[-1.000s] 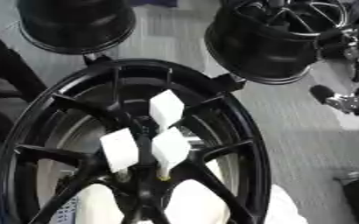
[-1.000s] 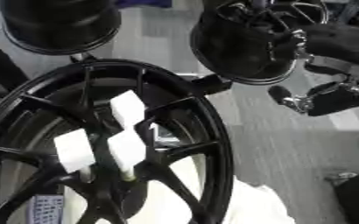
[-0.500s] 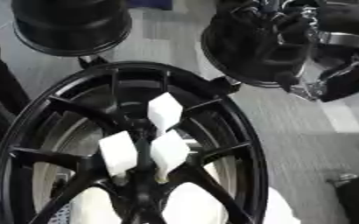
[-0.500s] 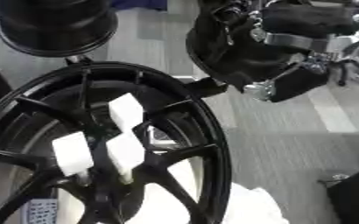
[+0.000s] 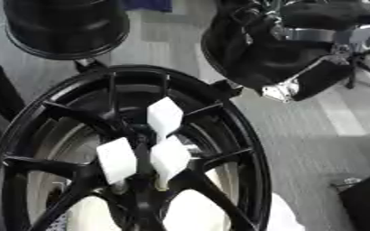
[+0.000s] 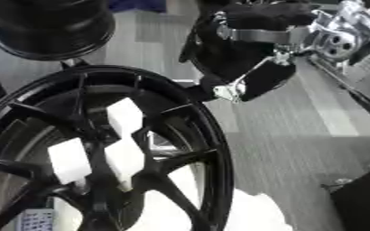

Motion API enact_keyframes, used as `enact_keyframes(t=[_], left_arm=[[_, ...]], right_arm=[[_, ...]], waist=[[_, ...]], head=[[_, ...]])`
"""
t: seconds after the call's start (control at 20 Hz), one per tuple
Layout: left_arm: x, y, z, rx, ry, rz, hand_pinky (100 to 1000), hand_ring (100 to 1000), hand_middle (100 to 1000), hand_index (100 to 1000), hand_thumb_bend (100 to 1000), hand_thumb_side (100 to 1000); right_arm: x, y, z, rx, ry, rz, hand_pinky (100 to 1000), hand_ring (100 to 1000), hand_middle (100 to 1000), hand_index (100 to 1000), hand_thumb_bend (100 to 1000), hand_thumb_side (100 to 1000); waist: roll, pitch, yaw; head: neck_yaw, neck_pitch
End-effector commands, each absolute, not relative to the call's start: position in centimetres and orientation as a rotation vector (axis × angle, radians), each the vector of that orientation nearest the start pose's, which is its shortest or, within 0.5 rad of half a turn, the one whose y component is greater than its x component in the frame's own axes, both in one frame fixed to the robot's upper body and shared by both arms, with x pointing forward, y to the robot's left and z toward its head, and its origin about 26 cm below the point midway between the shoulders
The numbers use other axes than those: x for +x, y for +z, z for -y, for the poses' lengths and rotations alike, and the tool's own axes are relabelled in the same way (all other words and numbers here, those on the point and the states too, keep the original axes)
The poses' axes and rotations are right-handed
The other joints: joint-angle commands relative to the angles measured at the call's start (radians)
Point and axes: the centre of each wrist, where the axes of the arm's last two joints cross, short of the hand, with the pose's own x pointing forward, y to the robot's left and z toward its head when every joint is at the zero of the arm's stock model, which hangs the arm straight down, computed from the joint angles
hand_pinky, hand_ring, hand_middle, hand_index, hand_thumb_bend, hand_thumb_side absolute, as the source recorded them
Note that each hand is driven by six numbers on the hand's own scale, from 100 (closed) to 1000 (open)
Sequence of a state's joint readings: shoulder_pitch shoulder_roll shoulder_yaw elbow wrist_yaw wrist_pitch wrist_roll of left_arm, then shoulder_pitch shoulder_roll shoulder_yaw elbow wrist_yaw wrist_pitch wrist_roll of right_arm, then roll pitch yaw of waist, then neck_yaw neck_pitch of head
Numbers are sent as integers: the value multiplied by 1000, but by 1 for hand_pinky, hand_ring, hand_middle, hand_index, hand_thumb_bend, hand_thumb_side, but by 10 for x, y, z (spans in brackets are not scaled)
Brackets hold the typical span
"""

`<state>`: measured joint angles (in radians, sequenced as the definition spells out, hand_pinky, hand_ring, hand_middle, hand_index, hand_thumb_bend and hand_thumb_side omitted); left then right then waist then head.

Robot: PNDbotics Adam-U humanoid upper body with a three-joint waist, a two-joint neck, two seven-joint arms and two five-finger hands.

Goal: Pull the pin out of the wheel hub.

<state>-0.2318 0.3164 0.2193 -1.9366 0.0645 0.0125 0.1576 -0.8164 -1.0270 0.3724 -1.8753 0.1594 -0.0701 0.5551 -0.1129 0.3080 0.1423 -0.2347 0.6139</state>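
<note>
A large black spoked wheel hub (image 5: 247, 135) fills the lower left. Three pins with white block-shaped heads stand in its centre: one at the top (image 5: 164, 116), one at the lower left (image 5: 117, 160) and one at the lower right (image 5: 170, 158). My right hand (image 6: 255, 83), black with silver parts, hangs from the upper right, just beyond the hub's upper right rim. It is well apart from the pins and blurred. My left hand shows in neither view.
Another black wheel (image 5: 66, 27) stands at the back left. A second one (image 5: 235, 49) at the back right is partly hidden behind my right arm. White padding (image 5: 192, 216) lies under the hub. A dark object (image 5: 366, 198) sits at the lower right on grey floor.
My right hand has come in from the right edge, moving left and nearer, up to the hub's upper right rim. The pins have stayed in place.
</note>
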Motion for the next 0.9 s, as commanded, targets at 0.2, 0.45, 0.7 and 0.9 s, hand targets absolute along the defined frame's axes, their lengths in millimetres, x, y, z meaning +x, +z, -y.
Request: enact_keyframes(t=[0.2, 0.45, 0.7, 0.9], left_arm=[[297, 190, -326, 393, 30, 2208, 791, 723, 606, 797, 100, 654], [297, 188, -325, 387, 38, 2201, 791, 722, 606, 797, 100, 659], [297, 185, -327, 388, 46, 2188, 791, 721, 606, 797, 100, 660], [297, 182, -327, 387, 48, 2180, 791, 720, 606, 797, 100, 660]], right_arm=[[336, 344, 243, 783, -2633, -2372, 880, 839, 756, 817, 100, 246], [350, 336, 234, 756, -2693, -2330, 881, 847, 765, 820, 100, 267], [356, 337, 221, 738, -2702, -2314, 884, 853, 773, 824, 100, 255], [360, 336, 210, 746, -2704, -2303, 890, 860, 780, 825, 100, 237]], waist=[[10, -27, 9], [10, -28, 15], [14, -32, 10], [21, -39, -2]], head=[[-31, -16], [-37, -19], [-29, -20], [-21, -24]])
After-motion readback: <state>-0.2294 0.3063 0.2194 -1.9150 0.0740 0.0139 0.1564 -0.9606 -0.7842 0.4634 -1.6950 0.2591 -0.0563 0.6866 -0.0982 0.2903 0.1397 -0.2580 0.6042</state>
